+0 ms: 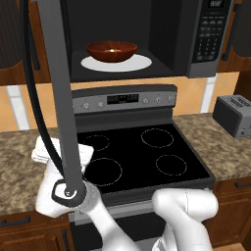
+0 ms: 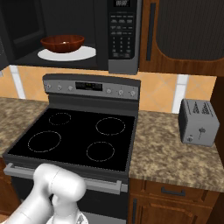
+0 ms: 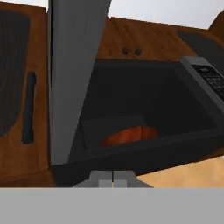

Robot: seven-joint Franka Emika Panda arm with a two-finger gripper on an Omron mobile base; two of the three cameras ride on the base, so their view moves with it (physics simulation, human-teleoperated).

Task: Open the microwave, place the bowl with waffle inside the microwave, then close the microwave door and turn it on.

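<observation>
- Left base view: the microwave point(image 1: 147, 39) hangs above the stove point(image 1: 137, 152), its cavity open, and the bowl point(image 1: 112, 50) sits on the white turntable plate point(image 1: 132, 63) inside it.
- The waffle point(image 1: 113, 50) can't be made out; the small pale spot in the middle of the bowl is a glint of light.
- The microwave door point(image 1: 59, 98) stands swung out to the left of the microwave, seen edge-on as a long grey bar reaching down in front of the stove.
- The keypad panel point(image 1: 210, 34) is on the right side of the microwave.
- A toaster point(image 1: 234, 115) stands on the counter point(image 1: 220, 147), right of the stove.
- Hand view: the gripper point(image 3: 113, 181) has its fingers pressed together with nothing between them, just below the microwave's lower front edge; the bowl shows reddish inside the cavity.
</observation>
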